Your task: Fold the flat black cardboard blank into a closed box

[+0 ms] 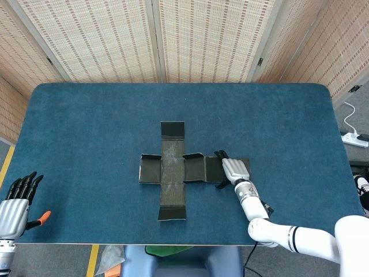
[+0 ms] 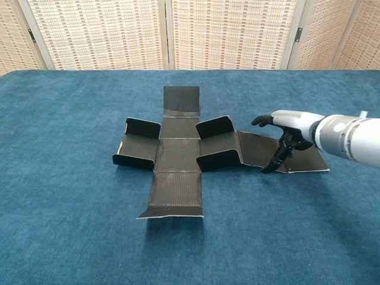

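Right hand: we are seeing the right hand [image 2: 291, 127] hanging over the long side strip of the black cardboard blank [image 1: 172, 170]; its dark fingers [image 2: 276, 161] are curling downward with a tip reaching the strip's near edge, and we cannot tell whether that tip is actually touching the card or only hovering on it. It is gripping nothing that we can make out.

Right hand from above: in the head view the white back of the hand [image 1: 233, 171] is covering the outer part of the strip, so the panel beneath it is hidden from us.

Blank: it is lying spread in a cross on the blue desk [image 1: 86, 127], its middle panels sitting to the left of the right fingers, with several small flaps standing partly upright; the strip's far end is poking out beyond the hand.

Left hand: the left hand [image 1: 16, 203] is being cut off by the lower left corner of the head view, well apart from the blank; its fingers are lying straight and together, holding nothing. The orange part beside them is the tip of its thumb. The chest view is not showing this hand.
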`<state>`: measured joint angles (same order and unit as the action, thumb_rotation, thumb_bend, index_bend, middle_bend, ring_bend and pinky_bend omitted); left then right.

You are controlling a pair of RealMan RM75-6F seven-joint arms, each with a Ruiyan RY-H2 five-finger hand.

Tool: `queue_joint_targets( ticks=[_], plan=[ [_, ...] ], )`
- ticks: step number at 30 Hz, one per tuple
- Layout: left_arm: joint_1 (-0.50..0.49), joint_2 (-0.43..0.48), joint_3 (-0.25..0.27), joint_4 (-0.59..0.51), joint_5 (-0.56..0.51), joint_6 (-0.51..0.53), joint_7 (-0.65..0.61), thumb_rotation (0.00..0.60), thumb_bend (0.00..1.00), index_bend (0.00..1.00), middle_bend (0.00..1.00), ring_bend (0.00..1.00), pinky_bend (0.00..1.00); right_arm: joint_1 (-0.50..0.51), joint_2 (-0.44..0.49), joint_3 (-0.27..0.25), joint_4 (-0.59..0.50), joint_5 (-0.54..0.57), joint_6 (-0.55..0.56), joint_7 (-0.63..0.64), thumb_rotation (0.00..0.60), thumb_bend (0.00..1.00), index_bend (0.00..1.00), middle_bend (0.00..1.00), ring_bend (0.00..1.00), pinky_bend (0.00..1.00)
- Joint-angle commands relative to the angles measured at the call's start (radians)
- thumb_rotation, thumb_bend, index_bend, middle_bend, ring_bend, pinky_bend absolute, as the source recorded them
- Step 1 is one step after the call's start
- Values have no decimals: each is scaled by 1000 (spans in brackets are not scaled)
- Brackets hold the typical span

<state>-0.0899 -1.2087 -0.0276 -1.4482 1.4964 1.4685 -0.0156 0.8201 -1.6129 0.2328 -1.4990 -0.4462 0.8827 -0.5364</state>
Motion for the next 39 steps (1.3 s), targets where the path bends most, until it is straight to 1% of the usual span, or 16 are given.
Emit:
queue_joint_targets(
  ticks=[1, 13, 15, 17, 18, 20, 22, 23, 25, 27, 28, 30, 32, 33, 35, 39],
  plan=[
    [-2, -1, 1, 2, 0, -4, 1, 600, 204, 0, 0, 0, 53, 13, -11, -7, 11, 13, -1, -7, 600, 87, 0, 0, 712, 1000],
    [-2, -8, 3, 15, -6, -13, -4, 600, 204, 0, 0, 0, 53, 65, -54, -16, 83, 70, -3, -32, 600, 100, 2, 0, 712, 1000],
    [-5, -10, 2, 17, -8, -19, -6, 600, 204, 0, 0, 0, 52, 74, -60, -21, 92, 78, -7, -40, 600, 113, 68, 3, 712, 1000],
    [-12, -11, 1, 20, -6, -27, -7, 600, 205, 0, 0, 0, 52, 84, -63, -23, 96, 86, -12, -49, 600, 127, 186, 16, 712, 1000],
    [-16, -12, -1, 23, -3, -29, -7, 600, 205, 0, 0, 0, 52, 88, -64, -24, 95, 85, -10, -52, 600, 133, 227, 26, 712, 1000],
    [-29, -21, -7, 33, 9, -29, -10, 600, 204, 0, 0, 0, 52, 90, -63, -23, 87, 77, 1, -51, 600, 144, 328, 75, 713, 1000],
    [-46, -34, -19, 50, 22, -27, -13, 600, 205, 5, 0, 3, 59, 85, -59, -20, 75, 64, 11, -38, 600, 148, 389, 127, 713, 1000],
    [-60, -48, -29, 64, 27, -30, -12, 600, 205, 20, 0, 22, 74, 80, -55, -17, 64, 52, 14, -25, 600, 150, 416, 152, 714, 1000],
    [-87, -65, -44, 81, 33, -43, 5, 600, 205, 69, 13, 108, 138, 71, -45, -15, 45, 28, 17, -6, 600, 151, 445, 186, 714, 1000],
    [-129, -90, -64, 100, 39, -72, 13, 600, 210, 155, 87, 285, 315, 61, -35, -14, 27, -4, 18, 18, 600, 151, 456, 213, 716, 1000],
    [-150, -100, -72, 108, 37, -93, 14, 600, 212, 177, 116, 338, 378, 58, -33, -13, 21, -18, 18, 28, 600, 152, 457, 226, 717, 1000],
    [-200, -127, -95, 128, 26, -147, 13, 600, 220, 225, 191, 486, 545, 51, -28, -14, 8, -50, 17, 47, 600, 152, 457, 252, 720, 1000],
    [-250, -155, -114, 153, 14, -198, 36, 600, 222, 252, 228, 585, 631, 47, -24, -17, -2, -76, 15, 61, 600, 152, 457, 291, 725, 1000],
    [-271, -167, -121, 162, 9, -221, 48, 600, 222, 260, 239, 631, 668, 47, -23, -19, -4, -87, 14, 64, 600, 152, 458, 311, 726, 1000],
    [-313, -191, -131, 177, -5, -274, 77, 600, 223, 257, 243, 684, 706, 47, -20, -25, -10, -105, 10, 68, 600, 152, 458, 344, 728, 1000],
    [-378, -247, -143, 222, -44, -365, 126, 600, 224, 199, 216, 721, 735, 50, -21, -35, -16, -138, 10, 69, 600, 152, 458, 401, 728, 1000]
  ],
)
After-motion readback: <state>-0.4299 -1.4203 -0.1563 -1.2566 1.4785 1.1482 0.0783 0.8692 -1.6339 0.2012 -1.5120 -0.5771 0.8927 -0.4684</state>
